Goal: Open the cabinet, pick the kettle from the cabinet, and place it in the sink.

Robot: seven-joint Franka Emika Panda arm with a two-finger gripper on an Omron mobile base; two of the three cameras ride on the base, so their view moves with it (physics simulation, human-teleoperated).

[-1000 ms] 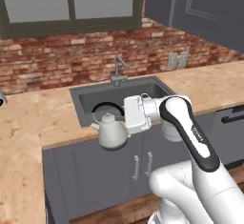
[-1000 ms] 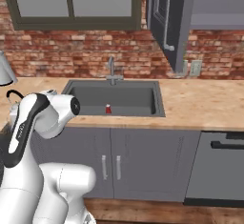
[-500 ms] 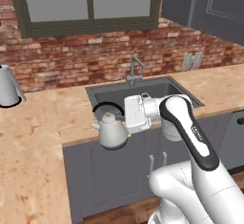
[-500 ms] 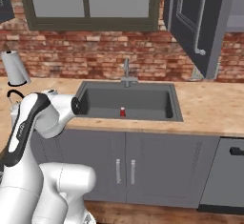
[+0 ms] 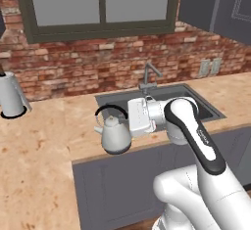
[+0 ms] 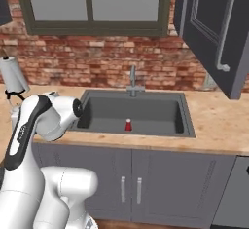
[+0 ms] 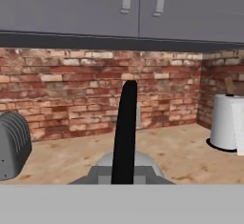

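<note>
1. While I hold the kettle (image 5: 114, 137) by its thin black arched handle, my gripper (image 5: 128, 119) has its jaws drawn together, clamped on that handle; in the hand view the handle rises as a dark band straight ahead of the fingers.
2. From the left base view, the kettle hangs off the end of the hand, out in front of the counter's edge and to the left of the sink (image 6: 184, 124), not over the basin yet.
3. The relation I care about: the sink lies to the right of the kettle and farther back toward the brick wall (image 6: 97, 65), so I judge the carry has to go right and inward over the counter lip.
4. The kettle sits upright, spout pointing away from the sink.
5. Inside the sink, a small red cup (image 6: 128, 124) stands near the middle of the floor; I would set down to one side of it.
6. At the back rim of the sink, the faucet (image 6: 132, 81) stands upright, limiting room there.
7. Above and right of the sink, the cabinet (image 6: 214, 28) door hangs open, well above my path.
</note>
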